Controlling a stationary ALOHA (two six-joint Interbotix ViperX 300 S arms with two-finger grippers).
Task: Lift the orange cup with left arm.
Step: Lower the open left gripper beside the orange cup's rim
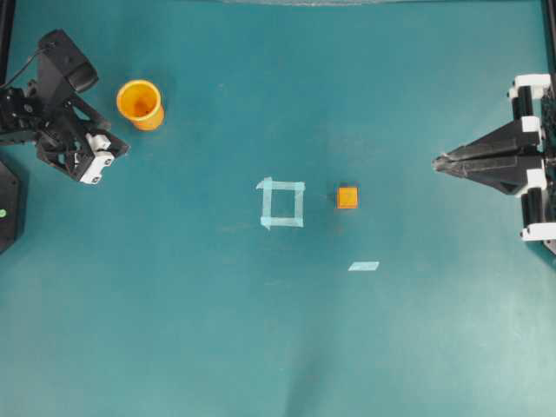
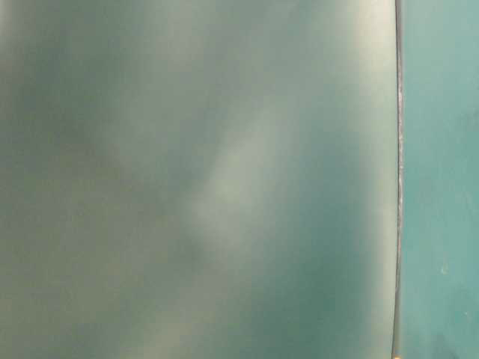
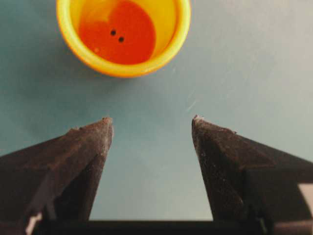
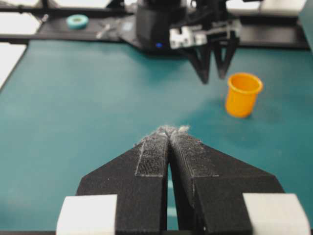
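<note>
Progress: the approach is under way and, as I judge it, nothing of the lift itself is done; the orange cup (image 1: 140, 103) stands on the teal table (image 1: 278, 330), untouched.
Left to do: bring the pincer around the cup wall, close on it, then raise it clear of the table.
Left gripper (image 3: 152, 120): released, its two dark fingers spread with bare table between them and nothing held.
Cup relative to the left pincer: just ahead of the fingertips in the left wrist view and a little off to the left of the gap's centre line; near, but apart from both fingers.
Cup seen from the right wrist view: the left fingers hang just beside the cup, tips pointing down, above table level.
Cup orientation: upright, mouth facing up, base on the table; the long axis runs vertically, rim wider than the base.
Cup interior: empty as far as can be seen, two small dark dots on its floor.
Right gripper (image 4: 168, 131): clenched, fingertips pressed together on nothing, well apart from the cup.
Judgement on alignment: the pincer likely needs a small shift toward the cup before closing.
</note>
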